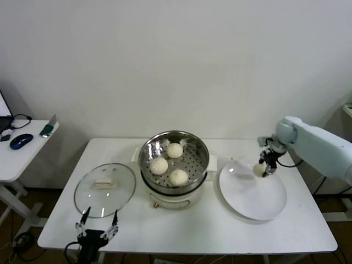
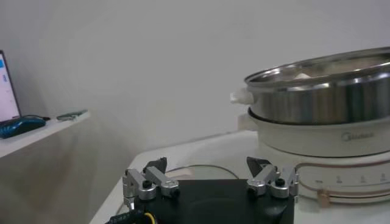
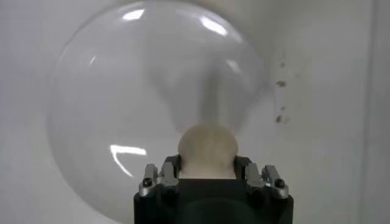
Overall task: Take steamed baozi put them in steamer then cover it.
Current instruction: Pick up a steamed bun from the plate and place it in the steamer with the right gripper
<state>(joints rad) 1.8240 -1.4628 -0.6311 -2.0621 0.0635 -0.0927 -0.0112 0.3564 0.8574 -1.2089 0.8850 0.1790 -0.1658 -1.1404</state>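
The right gripper is clamped on the last bun over the plate; three buns already sit in the steamer. Next it must lift clear of the pot's rim. The lid lies near the wide-open left gripper at the table's front edge.

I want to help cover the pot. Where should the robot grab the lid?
By the cream handle in the middle of the lid, coming straight down. The lid lies flat on the table, handle up, and the glass around it is smooth.
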